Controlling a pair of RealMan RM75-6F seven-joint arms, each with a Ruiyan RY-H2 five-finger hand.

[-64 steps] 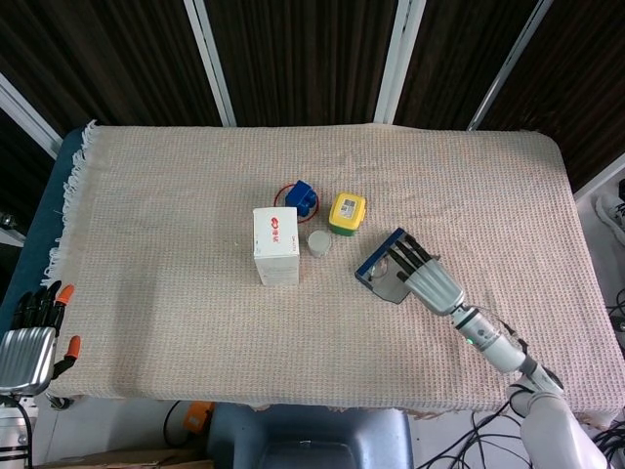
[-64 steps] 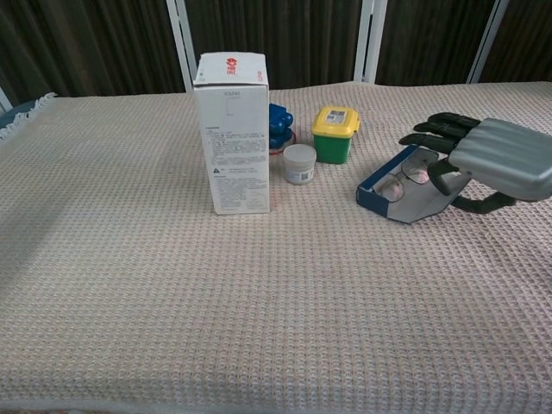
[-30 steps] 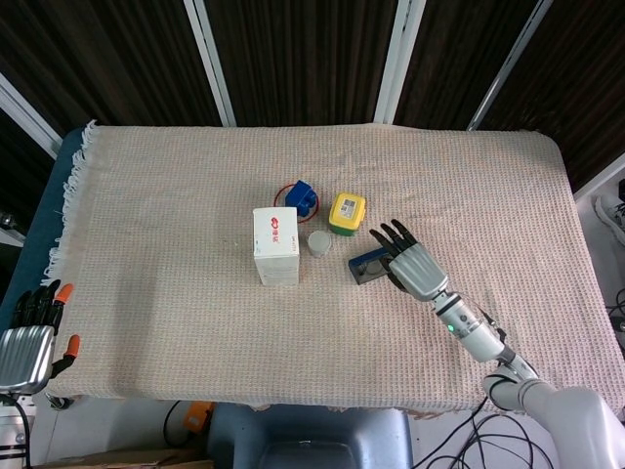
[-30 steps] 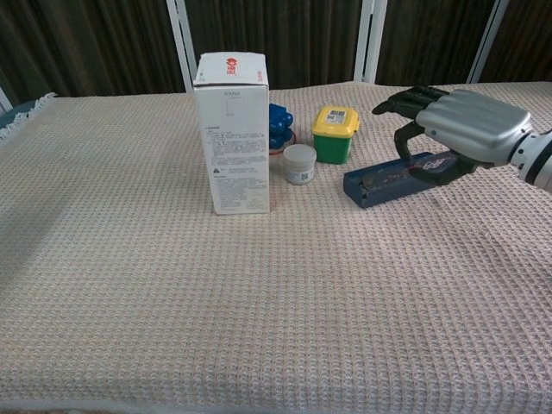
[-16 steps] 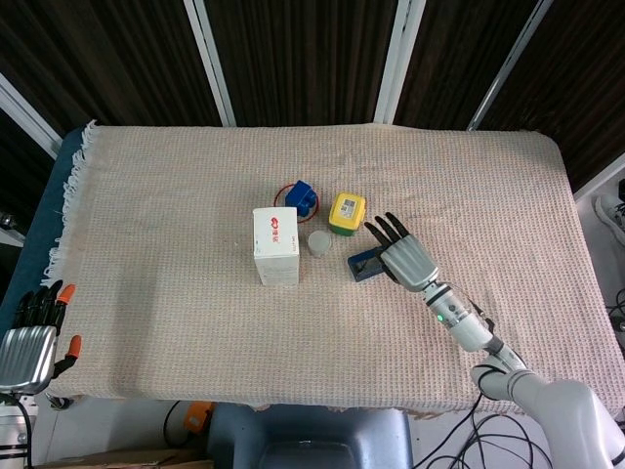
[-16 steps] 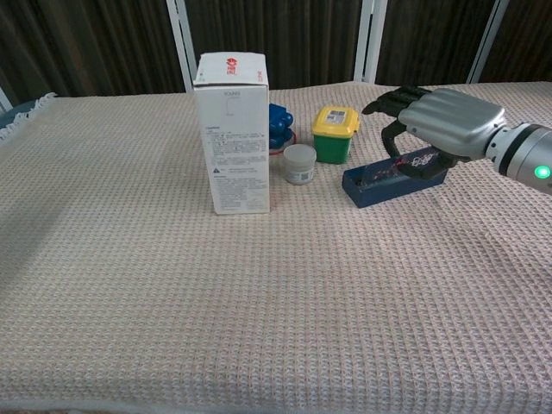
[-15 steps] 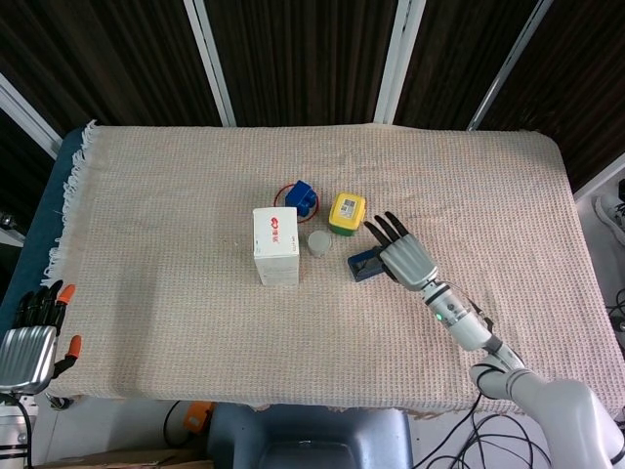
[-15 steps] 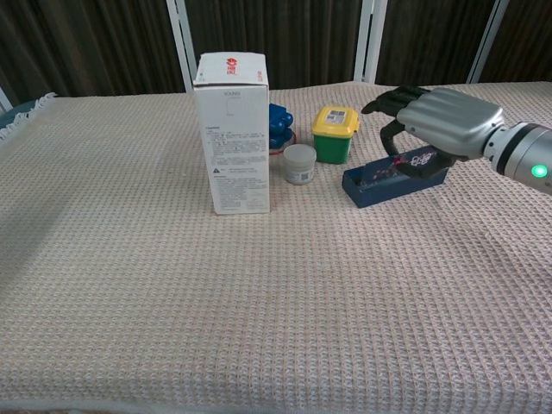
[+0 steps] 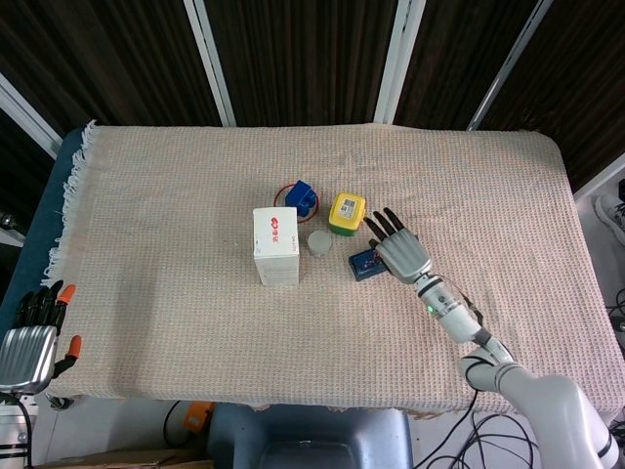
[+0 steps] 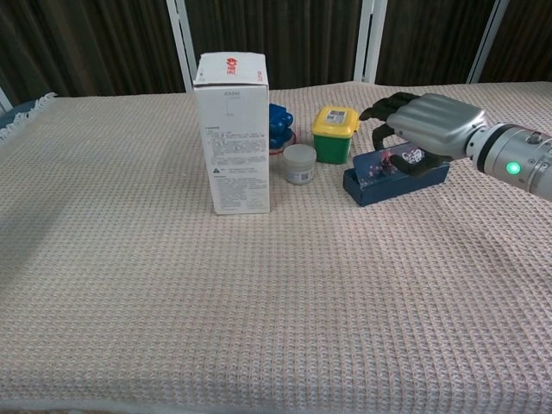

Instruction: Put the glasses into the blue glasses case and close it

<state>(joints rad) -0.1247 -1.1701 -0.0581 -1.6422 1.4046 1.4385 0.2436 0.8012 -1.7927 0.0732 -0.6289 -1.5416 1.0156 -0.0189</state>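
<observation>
The right hand (image 10: 421, 123) was palm-down over the blue glasses case (image 10: 390, 183), right of the middle of the chest view, its dark fingers (image 10: 380, 109) spread forward past the case's far edge. The hand was moving the case's half-open lid, thumb in front and fingers behind it. The case lay flat on the beige waffle-weave cloth (image 10: 259, 302), just right of a green tub with a yellow lid (image 10: 335, 134). Something patterned and shiny showed on top of the case under the palm; whether this was the glasses could not be told. In the head view the case (image 9: 364, 262) peeked out left of the right hand (image 9: 398, 254). A small white jar (image 10: 299, 163), a tall white carton (image 10: 233, 133) and a blue object (image 10: 278, 126) stood further left. The left hand (image 9: 29, 337) hung off the table at the lower left of the head view, fingers loosely apart, holding nothing.
</observation>
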